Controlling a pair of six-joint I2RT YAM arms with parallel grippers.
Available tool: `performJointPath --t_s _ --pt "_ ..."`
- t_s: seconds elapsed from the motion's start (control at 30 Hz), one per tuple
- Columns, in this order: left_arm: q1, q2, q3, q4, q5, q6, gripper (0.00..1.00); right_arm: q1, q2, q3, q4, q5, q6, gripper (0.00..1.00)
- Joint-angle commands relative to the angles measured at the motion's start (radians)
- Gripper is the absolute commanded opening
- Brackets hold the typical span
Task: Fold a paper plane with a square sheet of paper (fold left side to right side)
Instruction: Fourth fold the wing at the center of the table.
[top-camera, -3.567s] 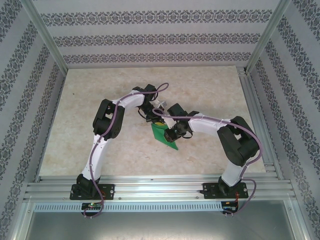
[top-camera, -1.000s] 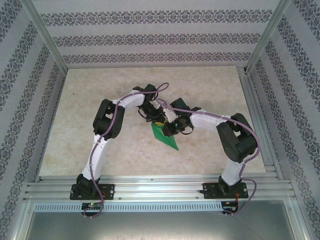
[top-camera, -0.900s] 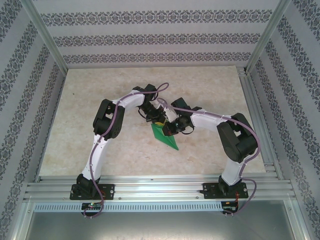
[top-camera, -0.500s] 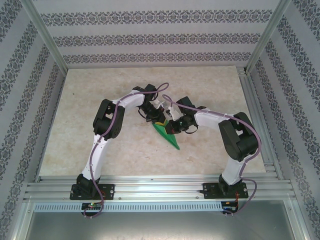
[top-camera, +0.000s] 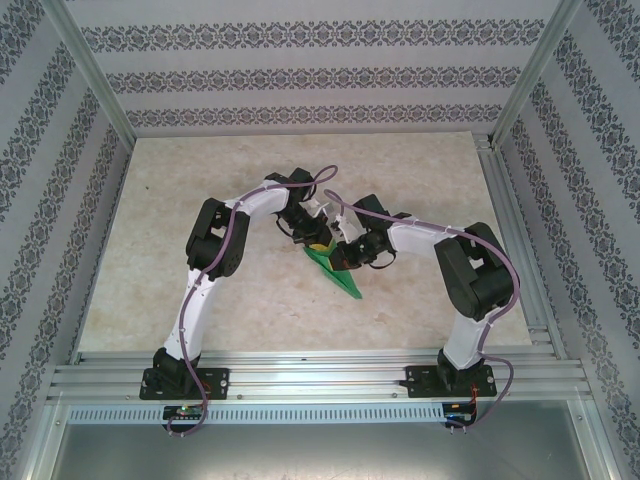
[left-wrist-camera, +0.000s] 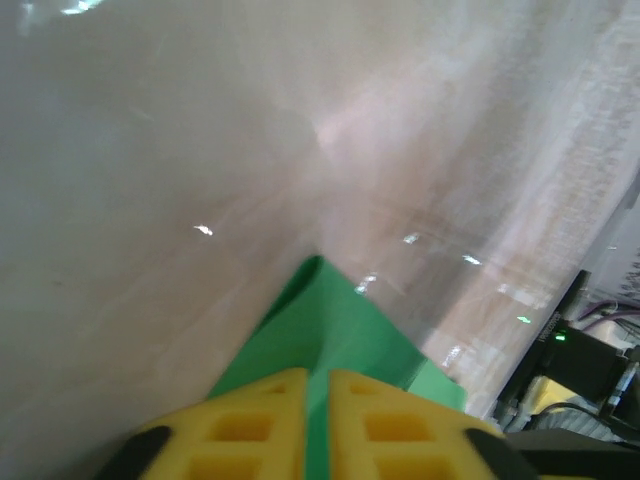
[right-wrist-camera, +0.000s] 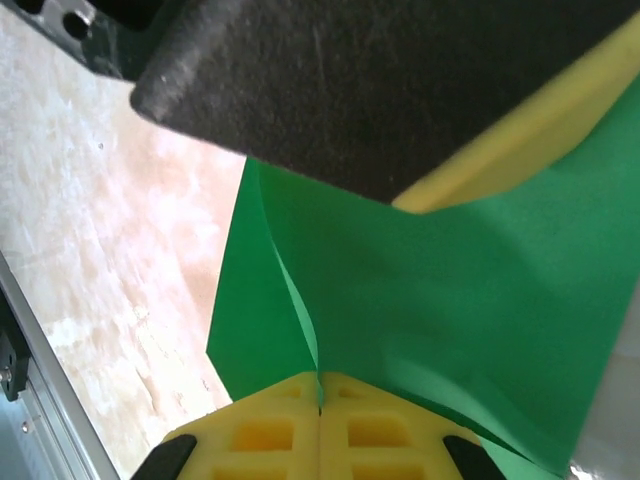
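The square sheet of paper (top-camera: 338, 278) is bright green and folded into a narrow dart, the paper plane, with its tip toward the near right. It lies mid-table between both arms. My left gripper (top-camera: 318, 240) is at its far end. In the left wrist view its yellow fingers (left-wrist-camera: 260, 420) stand a thin gap apart over the paper (left-wrist-camera: 330, 320), and green shows through the gap. My right gripper (right-wrist-camera: 319, 378) is shut on a raised fold edge of the paper (right-wrist-camera: 450, 300). In the top view it (top-camera: 344, 258) sits on the paper's right side. A finger of the left gripper (right-wrist-camera: 350, 90) is close above.
The beige marble tabletop (top-camera: 200, 200) spreads out on all sides of the paper. Aluminium rails (top-camera: 320, 378) run along the near edge and the right side (top-camera: 510, 230). Patterned walls enclose the back and both sides.
The right gripper has moved a little away and to the right with the fold, and the paper looks narrower. The left jaws have parted slightly.
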Motion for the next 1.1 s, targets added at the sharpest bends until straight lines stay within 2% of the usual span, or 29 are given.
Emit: performJointPath --t_s 0.0,0.13,0.27,0.43,0.63,0.77,0.93,1.07 --pt "0.052 -0.078 0.023 0.028 -0.021 0.001 0.23 0.002 0.02 -0.006 -0.017 -0.023 -0.02 0.0" --pt "0.104 -0.167 0.038 0.054 -0.013 -0.016 0.32 0.007 0.024 -0.002 -0.008 -0.026 -0.01 0.0" --pt "0.141 -0.277 -0.048 0.106 -0.042 -0.045 0.32 0.012 0.025 -0.002 0.006 -0.023 0.003 0.0" --pt "0.149 -0.482 -0.392 0.298 -0.072 -0.156 0.19 0.013 0.013 -0.011 0.02 -0.023 0.021 0.0" --pt "0.146 -0.666 -0.774 0.542 -0.069 -0.356 0.26 0.027 -0.004 -0.033 0.049 -0.015 0.041 0.0" --pt "0.118 -0.694 -0.913 0.736 -0.025 -0.515 0.25 0.029 0.002 -0.038 0.075 -0.008 0.059 0.0" --pt "0.049 -0.65 -0.969 0.904 0.004 -0.645 0.13 0.035 -0.001 -0.045 0.089 0.003 0.071 0.0" --pt "0.015 -0.617 -0.991 0.964 -0.025 -0.699 0.08 0.035 -0.002 -0.055 0.094 0.008 0.075 0.0"
